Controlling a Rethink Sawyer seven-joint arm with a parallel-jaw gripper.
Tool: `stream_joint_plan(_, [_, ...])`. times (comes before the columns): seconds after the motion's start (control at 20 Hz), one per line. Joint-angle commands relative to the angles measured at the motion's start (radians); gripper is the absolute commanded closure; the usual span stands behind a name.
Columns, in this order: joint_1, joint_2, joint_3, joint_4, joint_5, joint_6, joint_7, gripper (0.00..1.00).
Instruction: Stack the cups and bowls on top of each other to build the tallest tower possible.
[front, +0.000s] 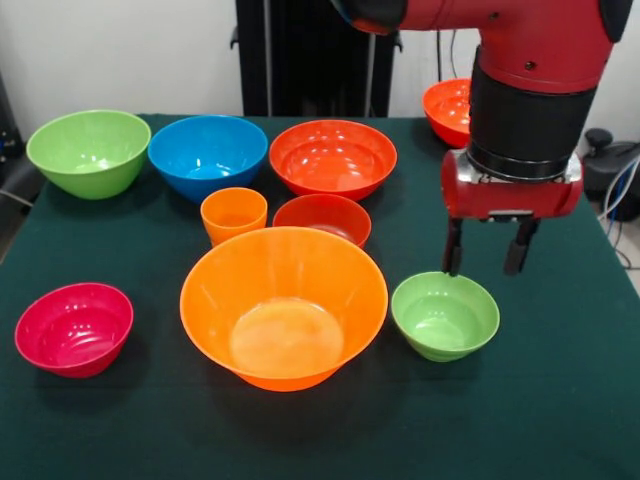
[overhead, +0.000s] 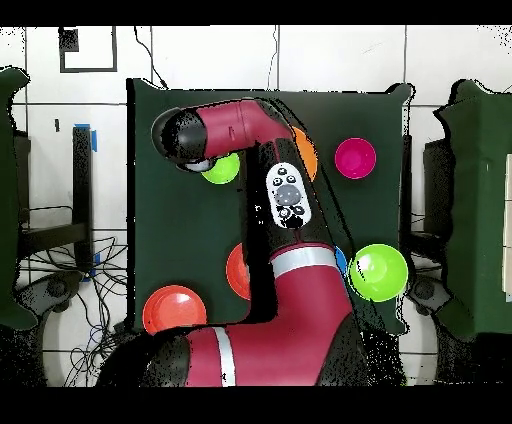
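I hold the claw (front: 485, 258) apart, empty, just above the small green bowl (front: 445, 316) beside the largest orange bowl (front: 284, 306), lining up a rim grasp.

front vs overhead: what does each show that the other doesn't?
Front only: the pincer, open, above the small green bowl; the orange cup; the small red-orange bowl; the whole of the largest orange bowl and of the blue bowl.

Overhead only: the full arm, which hides the pincer, the cup and most of the middle bowls.

Both: pink bowl, large green bowl, small green bowl, orange bowl on the corner of the table.
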Motion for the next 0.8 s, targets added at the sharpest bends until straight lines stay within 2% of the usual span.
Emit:
stream_joint_plan(0.05, [-0.047, 0.064, 0.102, -0.061, -0.039, 0.104, -0.310, 0.00])
stream_joint_plan(0.35, [-0.063, 0.180, 0.124, -0.116, -0.091, 0.007, -0.322, 0.00])
stream_joint_plan(0.6, [-0.070, 0.189, 0.133, -0.114, -0.108, -0.012, -0.323, 0.00])
stream_joint_plan(0.8, [-0.072, 0.233, 0.142, -0.143, -0.131, -0.029, -0.318, 0.00])
